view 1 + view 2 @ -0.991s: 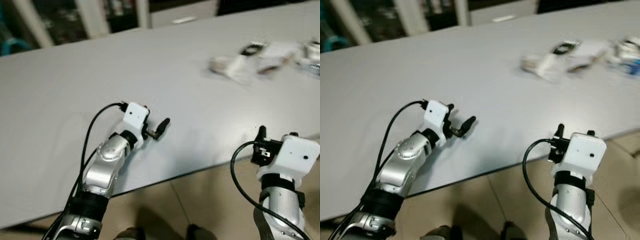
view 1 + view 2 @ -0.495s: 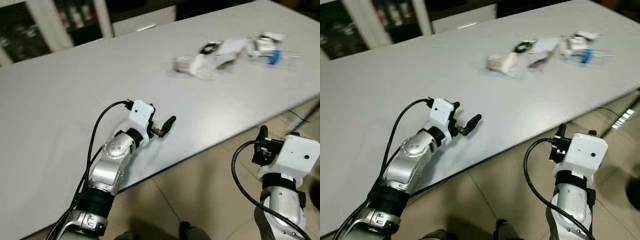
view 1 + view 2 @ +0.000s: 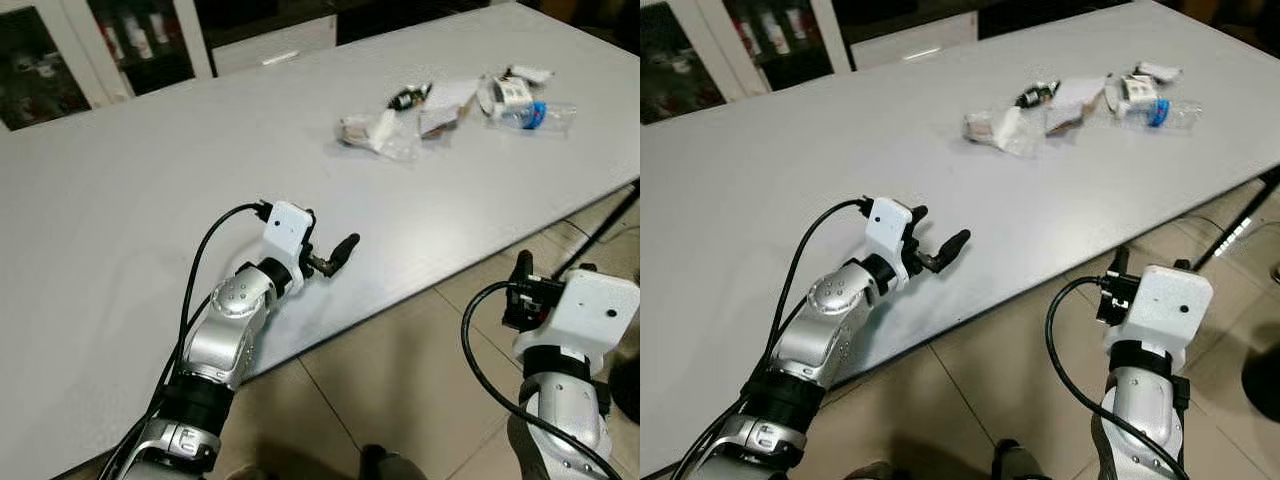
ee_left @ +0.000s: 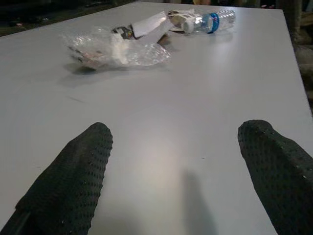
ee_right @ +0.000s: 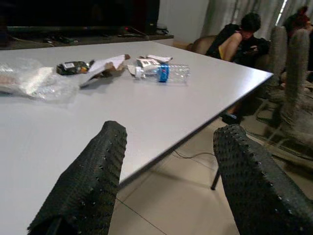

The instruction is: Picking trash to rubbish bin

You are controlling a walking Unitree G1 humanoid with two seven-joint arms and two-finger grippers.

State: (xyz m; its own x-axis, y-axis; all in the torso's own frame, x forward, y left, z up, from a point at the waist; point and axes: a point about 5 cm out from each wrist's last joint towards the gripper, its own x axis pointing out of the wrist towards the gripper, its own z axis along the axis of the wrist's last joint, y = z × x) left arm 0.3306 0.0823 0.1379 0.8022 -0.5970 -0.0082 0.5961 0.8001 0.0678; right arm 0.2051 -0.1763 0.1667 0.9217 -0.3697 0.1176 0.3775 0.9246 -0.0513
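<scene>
Left gripper (image 4: 176,181) hovers low over the grey table (image 3: 130,200) near its front edge, fingers spread apart, holding nothing. Right gripper (image 5: 168,181) sits off the table edge above the tiled floor (image 3: 400,370), fingers likewise apart and empty. Trash lies well ahead on the far right of the table: crumpled clear plastic wrap (image 3: 375,133), torn cardboard (image 3: 445,100), plastic bottle (image 3: 525,108).
</scene>
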